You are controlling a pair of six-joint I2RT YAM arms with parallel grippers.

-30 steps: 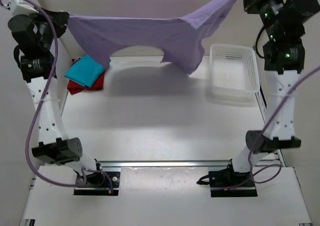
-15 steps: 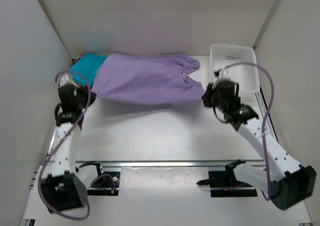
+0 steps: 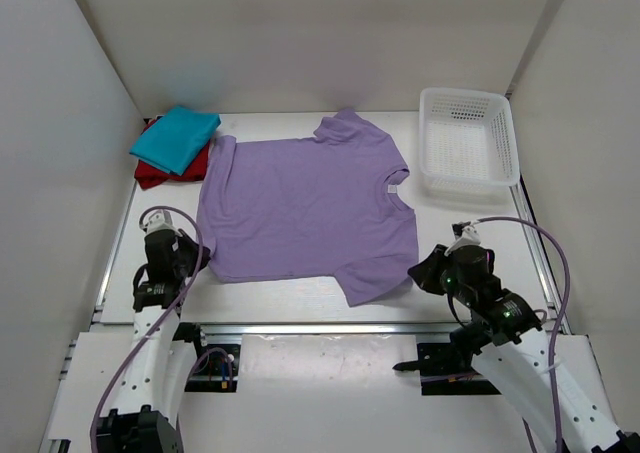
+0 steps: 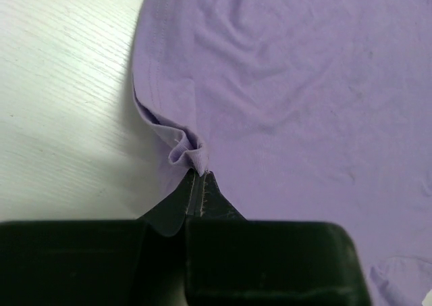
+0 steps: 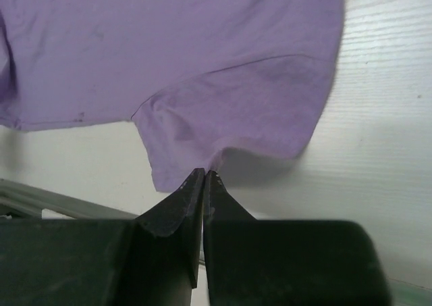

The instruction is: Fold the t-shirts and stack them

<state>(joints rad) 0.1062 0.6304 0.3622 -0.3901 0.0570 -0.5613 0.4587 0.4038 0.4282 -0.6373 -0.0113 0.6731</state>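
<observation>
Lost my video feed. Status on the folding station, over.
Left hand shut on lavender shirt, hem corner; right hand shut on its near sleeve. Shirt spread flat. Teal shirt folded atop red shirt, far left. Nothing lying on it.

Both arms are white tubes with fat black joints. The left arm is at the lower left and the right arm at the lower right. A purple cable loops along each. The left gripper and right gripper have black, pointy fingers. Black base plates are at the bottom.
</observation>
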